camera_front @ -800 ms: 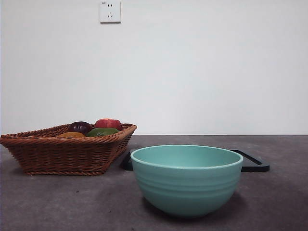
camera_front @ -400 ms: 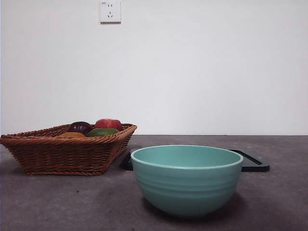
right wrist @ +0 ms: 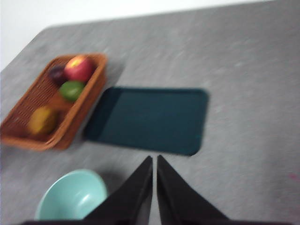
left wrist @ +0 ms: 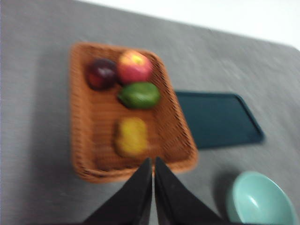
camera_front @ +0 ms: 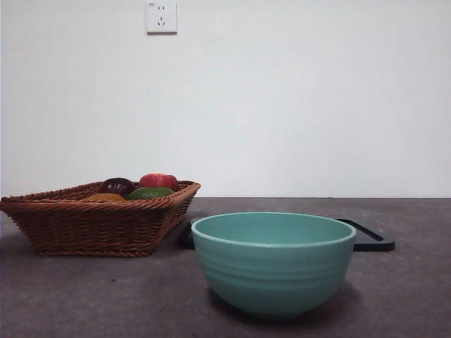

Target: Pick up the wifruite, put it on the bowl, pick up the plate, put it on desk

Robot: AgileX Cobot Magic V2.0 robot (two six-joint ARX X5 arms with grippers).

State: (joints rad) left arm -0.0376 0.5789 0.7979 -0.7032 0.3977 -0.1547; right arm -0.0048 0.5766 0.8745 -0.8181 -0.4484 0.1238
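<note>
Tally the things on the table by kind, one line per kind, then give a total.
Fruit: 4 — golden-brown wifruite, green fruit, red fruit, dark purple fruit, all in the basket
Wicker basket: 1
Teal bowl: 1
Dark tray: 1
Total: 7

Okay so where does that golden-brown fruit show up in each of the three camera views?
Front view: the wifruite is a golden sliver behind the basket's near rim, beside the dark purple fruit.
Left wrist view: it lies in the basket, just beyond the left gripper.
Right wrist view: it sits in the basket's end nearest the bowl.
Shared landmark: the green fruit, next to it in the basket.
</note>
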